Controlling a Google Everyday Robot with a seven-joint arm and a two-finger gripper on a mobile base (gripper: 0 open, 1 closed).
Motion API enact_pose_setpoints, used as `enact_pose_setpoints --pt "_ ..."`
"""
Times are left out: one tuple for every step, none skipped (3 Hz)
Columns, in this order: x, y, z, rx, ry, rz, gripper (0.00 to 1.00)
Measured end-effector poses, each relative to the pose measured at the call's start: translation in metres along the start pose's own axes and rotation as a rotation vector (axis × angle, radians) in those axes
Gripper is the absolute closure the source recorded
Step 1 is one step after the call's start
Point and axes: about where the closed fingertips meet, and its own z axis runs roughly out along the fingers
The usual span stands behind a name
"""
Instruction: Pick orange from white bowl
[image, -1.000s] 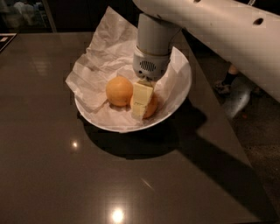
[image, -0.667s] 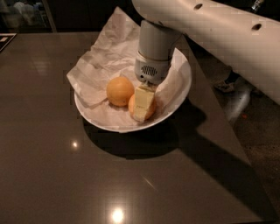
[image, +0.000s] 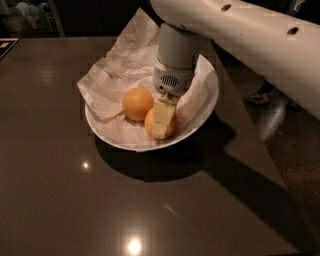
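Camera view: the gripper hangs straight down from the white arm into the white bowl, right over the orange. Whether it has clamped the fruit or only straddles it, I cannot tell. The orange lies near the bowl's front rim on crumpled paper, touching a paler fruit behind and to its left. It is probably firm, moderately heavy, smooth and apt to roll, so a hold across its widest middle looks best. The bowl sits on a dark glossy table that reflects ceiling lights. Bare floor shows beyond the table edge, right of the bowl.
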Motion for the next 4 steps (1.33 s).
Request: enact_pose_setpoints --pt "0.001 -0.001 -0.010 0.009 -0.028 -0.025 0.98" --pt "0.008 -0.003 -0.035 0.000 -0.102 -0.048 1.00" --pt "0.014 -0.003 -0.061 -0.020 -0.177 -0.091 1.00" --pt "0.008 -0.005 -0.063 -0.006 -0.194 -0.096 1.00"
